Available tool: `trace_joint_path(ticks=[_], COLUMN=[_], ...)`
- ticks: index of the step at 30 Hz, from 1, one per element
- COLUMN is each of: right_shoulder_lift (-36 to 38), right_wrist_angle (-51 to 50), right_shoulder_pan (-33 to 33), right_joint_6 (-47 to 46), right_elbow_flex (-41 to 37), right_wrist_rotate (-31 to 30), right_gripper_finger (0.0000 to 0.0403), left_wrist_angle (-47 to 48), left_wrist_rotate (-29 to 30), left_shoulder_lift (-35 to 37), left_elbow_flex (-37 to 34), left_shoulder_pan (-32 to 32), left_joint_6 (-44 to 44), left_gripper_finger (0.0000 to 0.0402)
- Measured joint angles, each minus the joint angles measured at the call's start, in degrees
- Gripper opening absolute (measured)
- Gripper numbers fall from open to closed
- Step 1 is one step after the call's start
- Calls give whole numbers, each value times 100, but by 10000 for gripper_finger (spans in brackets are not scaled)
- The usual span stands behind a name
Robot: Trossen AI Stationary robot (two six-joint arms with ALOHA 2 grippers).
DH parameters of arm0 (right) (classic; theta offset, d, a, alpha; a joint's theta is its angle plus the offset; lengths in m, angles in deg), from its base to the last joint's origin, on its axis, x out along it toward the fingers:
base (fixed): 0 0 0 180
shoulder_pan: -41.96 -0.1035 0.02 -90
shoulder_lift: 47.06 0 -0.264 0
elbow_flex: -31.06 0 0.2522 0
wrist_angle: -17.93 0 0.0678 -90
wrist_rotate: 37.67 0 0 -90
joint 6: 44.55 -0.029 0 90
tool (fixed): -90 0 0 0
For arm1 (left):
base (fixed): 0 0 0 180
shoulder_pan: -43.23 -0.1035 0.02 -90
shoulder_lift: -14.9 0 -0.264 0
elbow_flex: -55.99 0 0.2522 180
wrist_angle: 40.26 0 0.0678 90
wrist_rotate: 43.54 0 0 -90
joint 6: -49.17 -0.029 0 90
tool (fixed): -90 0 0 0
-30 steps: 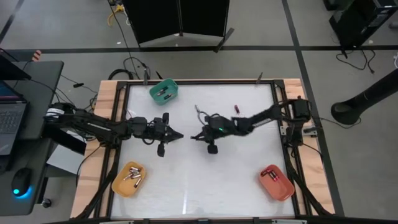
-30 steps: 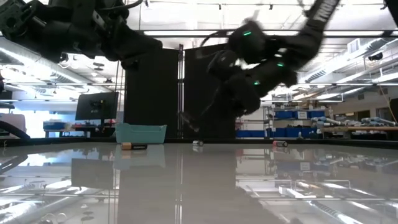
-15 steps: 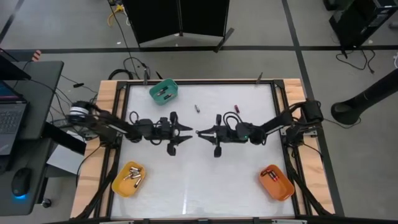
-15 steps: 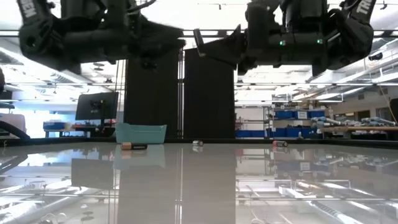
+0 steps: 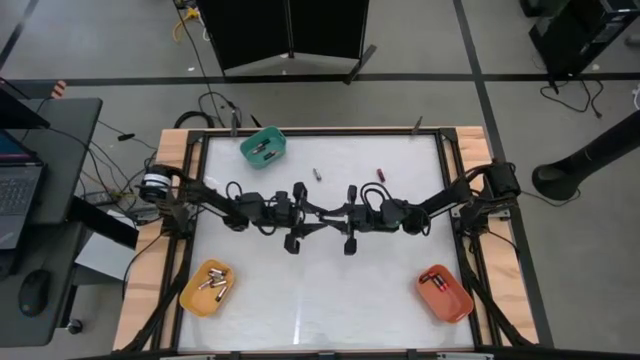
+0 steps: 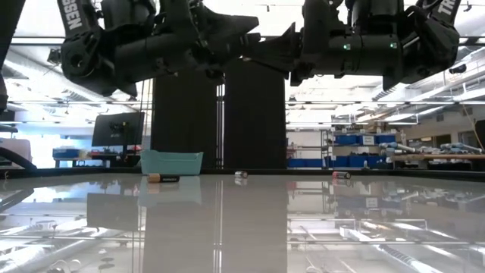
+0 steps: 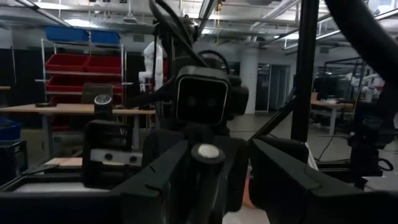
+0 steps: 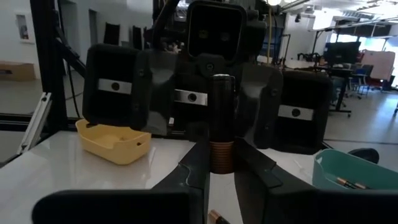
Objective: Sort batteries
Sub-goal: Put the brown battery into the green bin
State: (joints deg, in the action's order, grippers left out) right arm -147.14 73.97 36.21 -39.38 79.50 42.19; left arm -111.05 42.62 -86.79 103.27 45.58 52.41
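Both arms meet tip to tip above mid-counter [image 5: 300, 300], well clear of its surface.

Right claw [image 8: 221, 163]: narrow, pinching one battery [image 8: 221, 124] upright, gripped at its copper-banded end, dark body standing free. The left claw [image 8: 221, 93] faces it directly; looks like a hand-over.

Left claw, own wrist view [image 7: 208, 163]: fingers spread wide, the battery's end cap [image 7: 206, 151] sitting between them, not yet gripped as far as I can judge.

Loose batteries: a small dark one [image 5: 317, 175] and a red-ended one [image 5: 380, 174] lie at the far side. More batteries sit in the green bin [image 5: 263, 147], yellow bin [image 5: 209, 288] and orange bin [image 5: 443, 292].

Handling, judged: rigid, light, smooth metal, rolls easily and may slip. Take the free dark body crosswise, mid-length, before the right lets go.
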Motion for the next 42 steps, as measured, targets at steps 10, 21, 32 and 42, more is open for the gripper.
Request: trace_joint_path(ticks=[10, 21, 32, 42], right_shoulder_lift=[-8, -10, -12, -10], right_wrist_angle=[24, 20, 26, 14], right_shoulder_pan=[-95, -113, -113, -86], right_joint_6=[170, 256, 138, 57], right_elbow_flex=[4, 4, 4, 10], right_wrist_rotate=[-164, -261, -263, -848], right_gripper_finger=[58, 58, 58, 176], left_wrist_angle=[-88, -27, 12, 748], left_wrist_rotate=[-56, -52, -82, -644], left_shoulder_lift=[0, 7, 22, 844], left_elbow_flex=[1, 1, 1, -6], left_shoulder_pan=[-1, -7, -18, -431], left_joint_6=[-17, -153, -228, -28], left_gripper_finger=[147, 99, 54, 54])
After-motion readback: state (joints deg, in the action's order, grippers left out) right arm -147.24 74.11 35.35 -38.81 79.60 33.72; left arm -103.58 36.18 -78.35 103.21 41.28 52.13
